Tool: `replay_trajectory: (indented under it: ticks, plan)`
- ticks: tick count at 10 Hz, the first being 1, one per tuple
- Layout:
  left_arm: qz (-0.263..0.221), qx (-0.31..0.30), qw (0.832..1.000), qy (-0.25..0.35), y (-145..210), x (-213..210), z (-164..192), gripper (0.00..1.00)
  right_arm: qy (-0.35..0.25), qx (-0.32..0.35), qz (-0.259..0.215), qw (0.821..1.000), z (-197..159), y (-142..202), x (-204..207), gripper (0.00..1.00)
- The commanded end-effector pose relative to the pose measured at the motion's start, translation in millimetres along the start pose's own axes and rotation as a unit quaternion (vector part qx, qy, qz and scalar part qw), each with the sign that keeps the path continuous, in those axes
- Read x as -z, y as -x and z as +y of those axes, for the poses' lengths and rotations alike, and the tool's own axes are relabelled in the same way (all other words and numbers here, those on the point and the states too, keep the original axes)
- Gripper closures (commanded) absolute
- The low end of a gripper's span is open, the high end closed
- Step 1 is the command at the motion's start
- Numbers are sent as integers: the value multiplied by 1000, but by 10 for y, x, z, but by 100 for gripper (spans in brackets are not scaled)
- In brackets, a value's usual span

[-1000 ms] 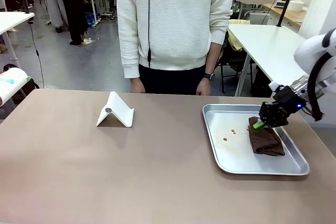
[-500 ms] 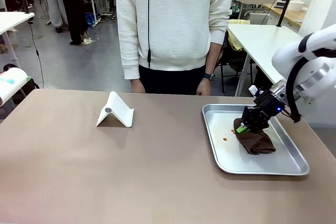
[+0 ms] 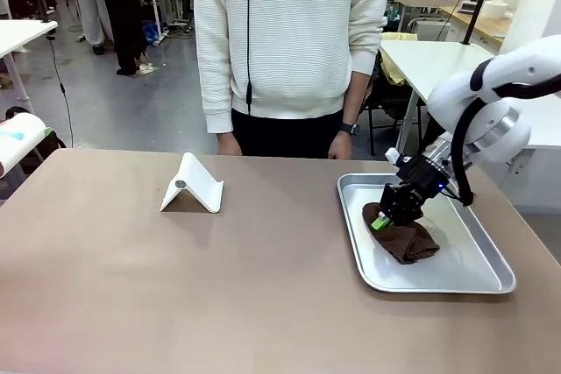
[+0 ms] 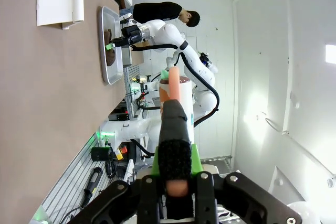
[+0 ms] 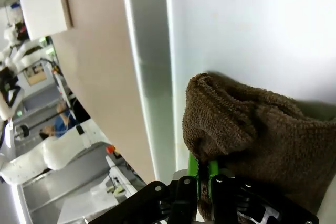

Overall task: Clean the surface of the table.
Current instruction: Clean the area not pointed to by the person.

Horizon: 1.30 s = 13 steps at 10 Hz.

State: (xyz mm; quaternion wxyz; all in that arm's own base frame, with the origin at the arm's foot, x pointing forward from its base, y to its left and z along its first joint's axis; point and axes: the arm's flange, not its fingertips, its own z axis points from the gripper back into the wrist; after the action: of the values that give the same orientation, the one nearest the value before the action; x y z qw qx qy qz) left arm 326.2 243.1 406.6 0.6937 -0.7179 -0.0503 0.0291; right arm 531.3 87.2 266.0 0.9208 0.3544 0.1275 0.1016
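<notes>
Wiping of the greyish-brown table [image 3: 175, 286] seems unstarted to us: our right gripper [image 3: 379, 223] pinches a brown terry cloth [image 3: 410, 245] inside the silver metal tray [image 3: 478, 247].

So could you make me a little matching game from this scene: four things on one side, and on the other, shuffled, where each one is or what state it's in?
Things:
1. brown cloth
2. white folded stand
3. metal tray
4. right gripper

Places or states:
A. stands by itself on the bare table, on the robot's left of the tray
B. shut, pinching fabric
C. lies flat on the table's right part, as the robot sees it
D. crumpled inside the tray

Pairs: 1-D, 2-A, 3-C, 4-B
</notes>
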Motion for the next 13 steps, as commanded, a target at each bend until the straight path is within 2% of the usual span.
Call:
replay_trajectory:
  ticks: [1, 3, 5, 7, 8, 11, 13]
  plan:
    - [-5, 1, 1000, 11, 7, -30, -58, 78, 1, -35, 53, 998, 13, 14, 212, 93]
    - [-5, 1, 1000, 11, 7, -30, -58, 78, 26, -57, 117, 991, 26, 100, 263, 93]
    - [-5, 1, 1000, 11, 7, -30, -58, 78, 60, -53, 131, 988, -20, 136, 257, 93]
    - [-5, 1, 1000, 11, 7, -30, -58, 78, 90, -47, 175, 979, -110, 187, 212, 93]
    - [-5, 1, 1000, 11, 7, -30, -58, 78, 103, -38, 178, 978, -178, 210, 155, 93]
    - [-5, 1, 1000, 11, 7, -30, -58, 78, 105, -9, 100, 989, -332, 206, -23, 93]
    - [-5, 1, 1000, 11, 7, -30, -58, 78, 88, 9, 24, 996, -405, 183, -113, 93]
